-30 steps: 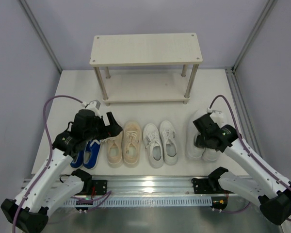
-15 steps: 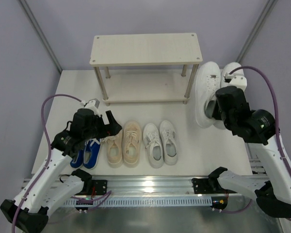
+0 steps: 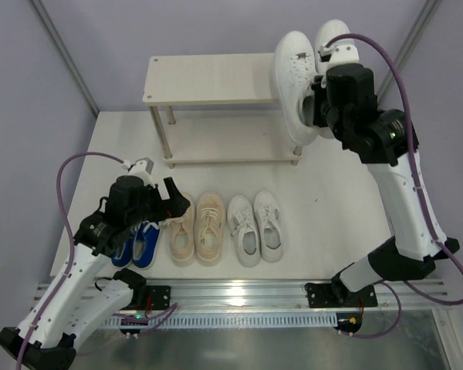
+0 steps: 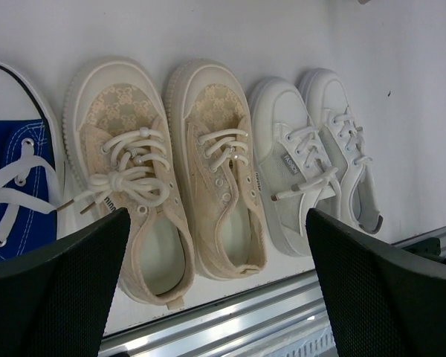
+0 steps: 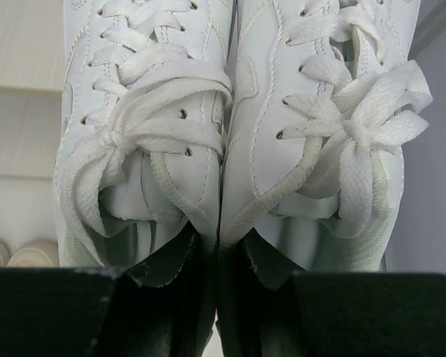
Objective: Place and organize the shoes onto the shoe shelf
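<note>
Right pincer [image 5: 218, 277] gripping large white pair [image 3: 293, 77], now lifted beside shelf top [image 3: 216, 77], seemingly airborne, left pincer [image 4: 219, 256] agape.

This is a robotics lab test cell, not a lived-in room. Bare pale lilac wall panels [image 3: 216, 23] set in slim metal frame posts [image 3: 62, 54] box in a plain white tabletop [image 3: 339, 208]. An aluminium rail [image 3: 239, 293] along its near edge carries two black-and-white robot arms [image 3: 405, 193] trailing purple cables [image 3: 69, 166]. The only household items are staged props: a small shoe shelf [image 3: 216, 77] and sneakers [image 3: 208, 227] in a neat row.
</note>
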